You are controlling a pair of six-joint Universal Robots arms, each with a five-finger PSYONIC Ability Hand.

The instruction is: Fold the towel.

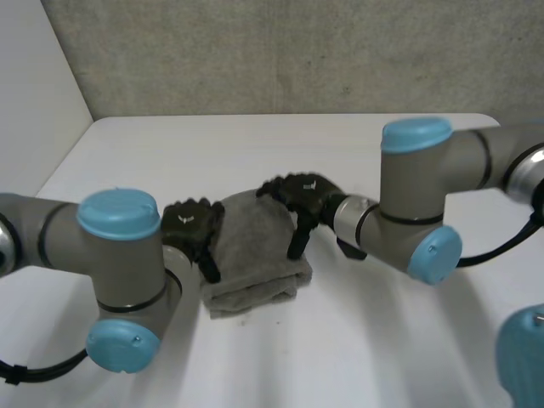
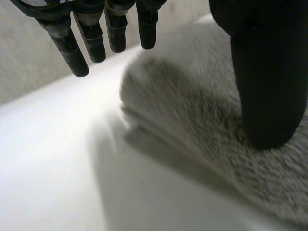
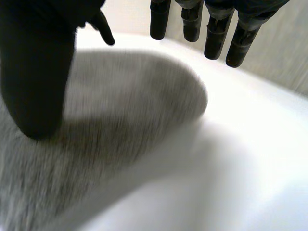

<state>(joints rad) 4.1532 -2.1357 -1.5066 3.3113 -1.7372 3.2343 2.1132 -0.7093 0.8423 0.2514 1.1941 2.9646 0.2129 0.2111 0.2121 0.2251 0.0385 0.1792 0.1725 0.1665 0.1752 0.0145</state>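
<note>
A grey towel (image 1: 253, 251) lies folded into a thick small bundle in the middle of the white table (image 1: 255, 144). My left hand (image 1: 192, 228) stands at the towel's left edge, fingers straight; its thumb (image 2: 267, 86) presses down on the towel (image 2: 192, 110) while its fingers (image 2: 91, 36) hang free above the table. My right hand (image 1: 302, 200) is over the towel's far right part, open; its thumb (image 3: 36, 82) rests on the towel (image 3: 125, 110) and its fingers (image 3: 216, 29) hang past the towel's edge.
The table meets a grey wall (image 1: 280, 51) at the back and a white side wall (image 1: 34, 93) at the left. Both arms' elbows, with light-blue caps (image 1: 119, 212), reach over the near part of the table.
</note>
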